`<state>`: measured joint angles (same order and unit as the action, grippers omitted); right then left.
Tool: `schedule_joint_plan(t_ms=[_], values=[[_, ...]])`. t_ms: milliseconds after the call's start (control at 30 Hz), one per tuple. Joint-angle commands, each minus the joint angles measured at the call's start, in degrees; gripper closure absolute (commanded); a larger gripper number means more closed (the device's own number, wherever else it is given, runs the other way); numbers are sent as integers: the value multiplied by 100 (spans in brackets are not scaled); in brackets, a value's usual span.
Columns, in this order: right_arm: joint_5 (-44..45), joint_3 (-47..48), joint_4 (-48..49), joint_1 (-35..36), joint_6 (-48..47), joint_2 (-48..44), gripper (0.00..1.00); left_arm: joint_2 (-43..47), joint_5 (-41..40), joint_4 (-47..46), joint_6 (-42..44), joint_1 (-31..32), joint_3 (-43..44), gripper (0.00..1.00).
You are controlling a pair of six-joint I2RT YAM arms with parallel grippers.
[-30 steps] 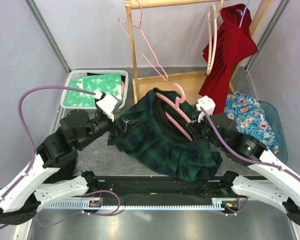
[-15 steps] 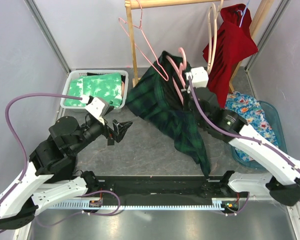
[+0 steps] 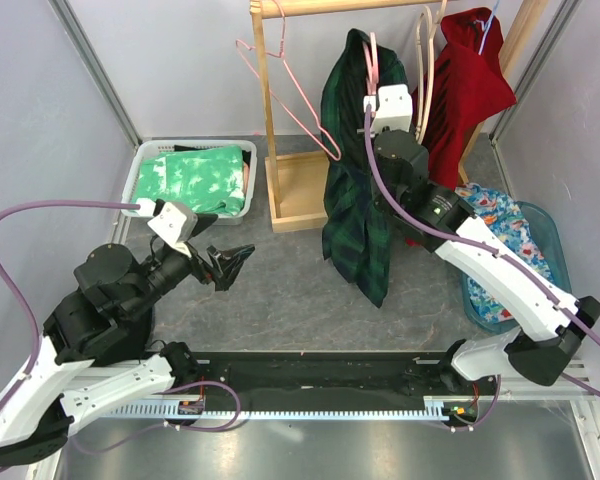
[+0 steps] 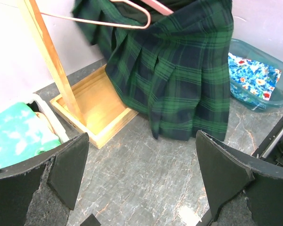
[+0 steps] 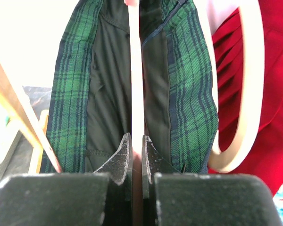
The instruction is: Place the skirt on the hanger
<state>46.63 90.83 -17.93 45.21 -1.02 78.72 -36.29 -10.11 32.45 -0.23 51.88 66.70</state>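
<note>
Hanging pleated dark-green plaid skirt point(image 3: 353, 200), draped over pink hanger point(image 5: 136, 70).

My top camera sits above and behind the two arm bases and looks down over the whole tabletop point(image 3: 280, 310) to the wooden rack point(image 3: 263, 120) at the far end. The left wrist camera looks low across the tabletop toward the same wooden rack, from some way off. The right wrist camera looks forward, very close to the skirt point(image 5: 188, 84). All three views share the skirt and the wooden rack.
</note>
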Motion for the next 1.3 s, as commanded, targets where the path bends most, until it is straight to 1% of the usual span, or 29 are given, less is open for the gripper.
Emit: schedule_joint_plan(t_ms=[0, 167, 300, 367, 600, 733, 867, 1100, 1200, 1267], values=[[21, 497, 1090, -179, -540, 29, 100, 61, 53, -133, -65, 24, 142, 0], [-469, 594, 1310, -477, -663, 161, 100, 122, 9, -116, -39, 24, 142, 0], [-997, 463, 1222, -513, -497, 179, 100, 140, -17, -116, -47, 24, 159, 1], [-1191, 165, 1196, -505, -339, 109, 100, 140, -26, -125, -39, 24, 159, 0], [-1122, -1223, 1485, -513, 13, -295, 100, 122, -26, -116, -39, 24, 98, 0], [-946, -1533, 1617, -636, 49, -480, 100, 140, -35, -116, -47, 24, 80, 1], [-805, -1402, 1644, -838, -39, -550, 100, 166, -35, -116, -65, 24, 72, 0], [-638, -489, 1697, -1049, -487, -331, 100, 228, -26, -116, -100, 24, 63, 0], [-857, -207, 1749, -1058, -566, -252, 100, 237, -17, -116, -109, 15, 54, 0], [-1119, -171, 2012, -1058, -558, -260, 100, 228, -17, -116, -100, 24, 63, 1]])
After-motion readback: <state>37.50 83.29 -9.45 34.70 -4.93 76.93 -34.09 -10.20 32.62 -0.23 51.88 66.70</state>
